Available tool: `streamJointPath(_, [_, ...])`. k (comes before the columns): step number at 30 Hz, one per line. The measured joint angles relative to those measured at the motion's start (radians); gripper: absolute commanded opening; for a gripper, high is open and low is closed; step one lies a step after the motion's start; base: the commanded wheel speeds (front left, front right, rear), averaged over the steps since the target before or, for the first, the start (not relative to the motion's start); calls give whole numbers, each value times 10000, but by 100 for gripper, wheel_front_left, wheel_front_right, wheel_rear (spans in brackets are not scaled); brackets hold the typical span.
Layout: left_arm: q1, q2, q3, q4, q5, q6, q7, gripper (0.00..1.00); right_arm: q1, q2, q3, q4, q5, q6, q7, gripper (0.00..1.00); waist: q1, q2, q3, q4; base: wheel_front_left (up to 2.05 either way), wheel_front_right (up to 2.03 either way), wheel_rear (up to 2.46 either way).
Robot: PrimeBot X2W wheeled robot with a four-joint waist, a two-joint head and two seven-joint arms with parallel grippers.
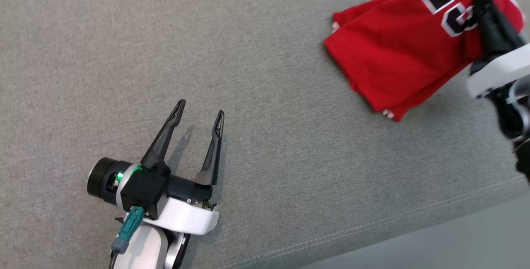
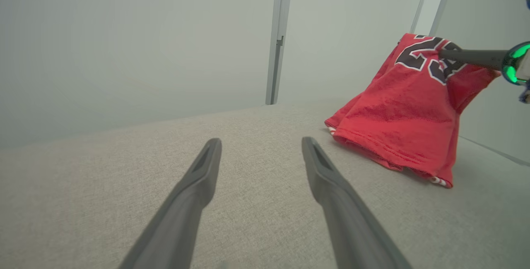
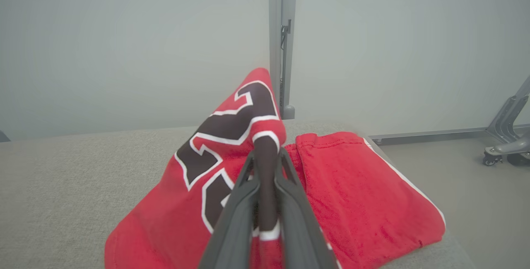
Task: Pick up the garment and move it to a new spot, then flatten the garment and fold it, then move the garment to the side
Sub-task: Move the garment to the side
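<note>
Grey woven cloth covers the surface point(image 1: 269, 95) before us. Nearest, our left gripper point(image 1: 201, 107) sits over bare cloth, fingers spread wide and holding nothing. Farther right, our right gripper point(image 3: 267, 155) pinches a fold of the red garment point(image 1: 393, 49) at its black number, raising that part while the rest lies on the surface. Pale wall panels point(image 3: 124, 54) stand behind.

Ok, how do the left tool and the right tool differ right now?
The left tool stands open, fingers spread, holding nothing; the right tool is shut on a pinch of the red jersey with black numerals. The left tool sits low over the grey fabric surface, apart from the jersey; the right tool holds part of the jersey raised off that surface. Both have two long dark fingers.
</note>
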Motion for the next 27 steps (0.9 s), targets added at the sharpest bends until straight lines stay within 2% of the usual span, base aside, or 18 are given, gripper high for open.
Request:
streamJointPath(10, [-442,4,-163,79,186,-88,-2,100,-730,-825,-1262,263,-238,0,-10,0,0,0,900,469,0,0,0])
streamJointPath(21, [-805,54,-280,102,360,-88,-2,100,-932,-915,-2773,270,-621,0,-10,0,0,0,1422,464,0,0,0])
streamJointPath(27, [-806,81,-454,146,420,-107,-2,100,-953,-1122,-2993,502,-934,0,-12,0,0,0,1589,526,0,0,0])
